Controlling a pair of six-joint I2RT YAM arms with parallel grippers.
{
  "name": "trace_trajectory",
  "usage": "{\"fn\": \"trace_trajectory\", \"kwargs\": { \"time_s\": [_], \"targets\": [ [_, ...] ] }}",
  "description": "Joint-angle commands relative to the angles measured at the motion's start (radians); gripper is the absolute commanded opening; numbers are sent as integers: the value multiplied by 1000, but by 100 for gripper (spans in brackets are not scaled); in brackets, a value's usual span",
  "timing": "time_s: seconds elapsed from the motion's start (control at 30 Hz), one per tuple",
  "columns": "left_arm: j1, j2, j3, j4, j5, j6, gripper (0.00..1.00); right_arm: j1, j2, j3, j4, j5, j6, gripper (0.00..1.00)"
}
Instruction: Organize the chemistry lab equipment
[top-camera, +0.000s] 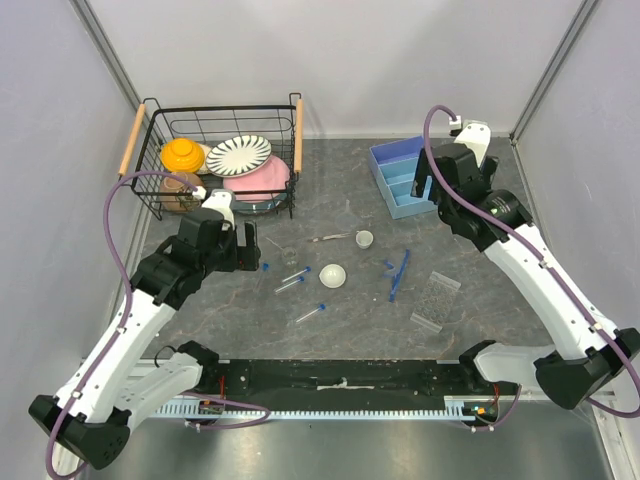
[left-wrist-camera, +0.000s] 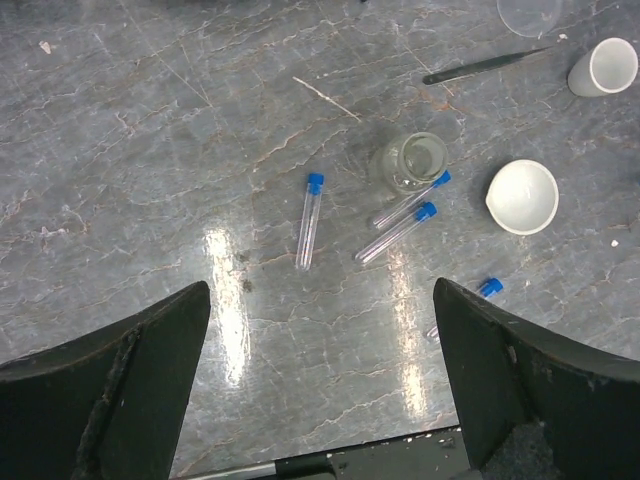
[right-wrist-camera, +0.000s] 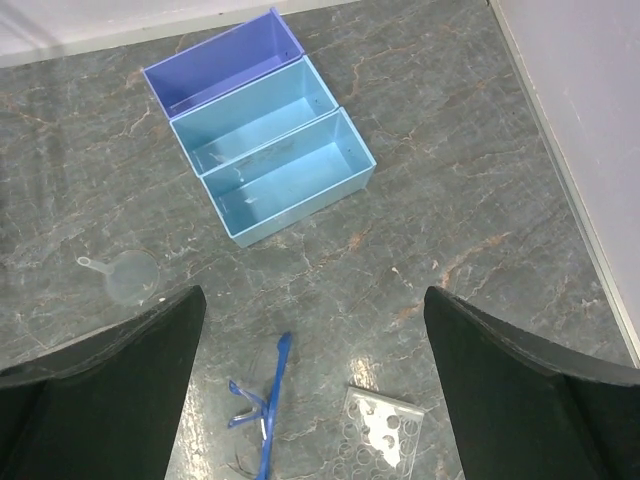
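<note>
The grey stone-patterned table carries everything, and each place below is given from the white dome-shaped dish near its middle.

The black wire basket, with wooden handles and striped, pink and orange crockery inside, stands well to the far left of the dish. A blue three-compartment tray sits well to the far right of the dish.

The left gripper hangs over the table left of the dish. Its jaws are spread wide and there is nothing between them. The right gripper hangs far to the right of the dish, near the tray. It too is fully spread and carries nothing.

The clear plastic tube rack lies right of the dish and a little nearer the arm bases. The blue plastic stick tools lie between the dish and the rack. The thin metal spatula lies just beyond the dish. A clear funnel also rests beyond the dish.

A small clear glass vessel stands left of the dish. The tiny white cup stands upright just beyond the dish, slightly to the right.

Four small clear blue-capped tubes lie flat. Two are side by side just left of the dish, one is farther left, and one is nearer the arm bases.
</note>
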Motion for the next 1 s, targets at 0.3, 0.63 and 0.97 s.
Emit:
{"fn": "trace_trajectory", "kwargs": {
  "time_s": [0.3, 0.63, 0.97],
  "targets": [
    [-2, 47, 113, -120, -114, 21, 100, -1, -73, -37, 36, -120, -52, 98],
    [2, 124, -23, -61, 6, -151, 100, 1, -49, -42, 9, -190, -57, 98],
    [62, 309, -101, 96, 59, -142, 97, 1, -62, -60, 21, -235, -66, 98]
  ]
}}
